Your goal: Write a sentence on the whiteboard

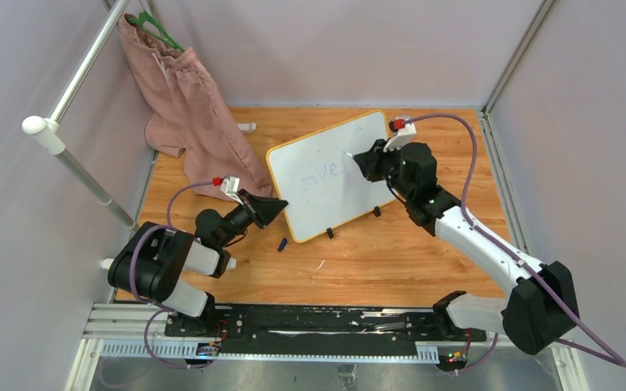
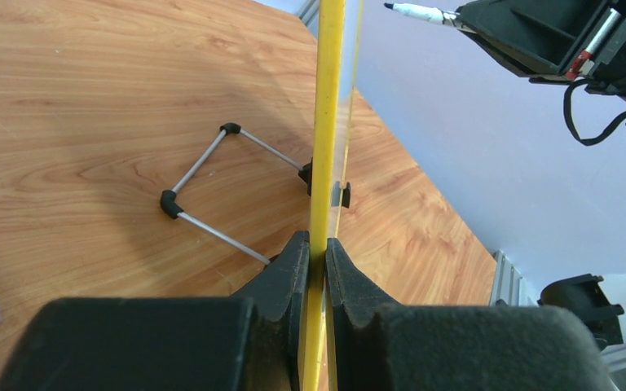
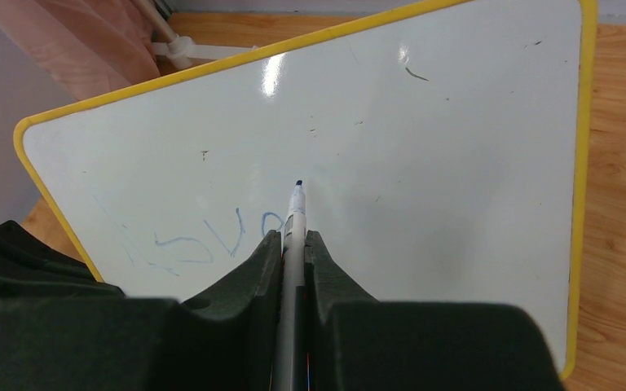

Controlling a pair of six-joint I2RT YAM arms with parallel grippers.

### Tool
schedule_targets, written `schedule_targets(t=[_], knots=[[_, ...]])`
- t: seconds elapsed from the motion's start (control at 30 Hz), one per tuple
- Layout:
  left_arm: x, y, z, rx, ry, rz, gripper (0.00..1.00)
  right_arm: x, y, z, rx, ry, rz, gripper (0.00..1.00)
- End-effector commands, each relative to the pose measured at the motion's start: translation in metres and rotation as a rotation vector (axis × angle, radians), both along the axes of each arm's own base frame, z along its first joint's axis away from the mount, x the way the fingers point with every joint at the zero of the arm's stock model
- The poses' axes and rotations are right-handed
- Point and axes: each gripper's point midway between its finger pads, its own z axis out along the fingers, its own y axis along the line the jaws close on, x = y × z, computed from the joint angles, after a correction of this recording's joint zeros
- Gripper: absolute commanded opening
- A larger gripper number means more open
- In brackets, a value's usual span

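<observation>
Currently my left jaws pinch the yellow edge of the whiteboard (image 1: 326,175), right jaws clamp a marker (image 3: 296,213) lengthwise, tip toward the board.

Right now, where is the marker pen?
In the right wrist view, the marker is pinched in the right pincer, its tip pointing at the whiteboard beside the blue writing.

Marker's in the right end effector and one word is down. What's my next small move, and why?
Probably ease the marker tip forward onto the whiteboard, just right of the faint blue word. The left wrist view shows the tip off the surface, and the left end effector clamps the board's edge.
</observation>
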Motion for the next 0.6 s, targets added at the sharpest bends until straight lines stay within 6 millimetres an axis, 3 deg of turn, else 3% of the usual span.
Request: schedule_targets(t=[0.0, 0.57], knots=[[-0.004, -0.002, 0.017, -0.015, -0.077, -0.008, 0.0, 0.01, -0.001, 0.015, 0.006, -0.035, -0.004, 0.0], [-0.004, -0.002, 0.017, -0.016, -0.079, -0.011, 0.0, 0.024, -0.008, 0.025, 0.033, -0.083, -0.074, 0.0]])
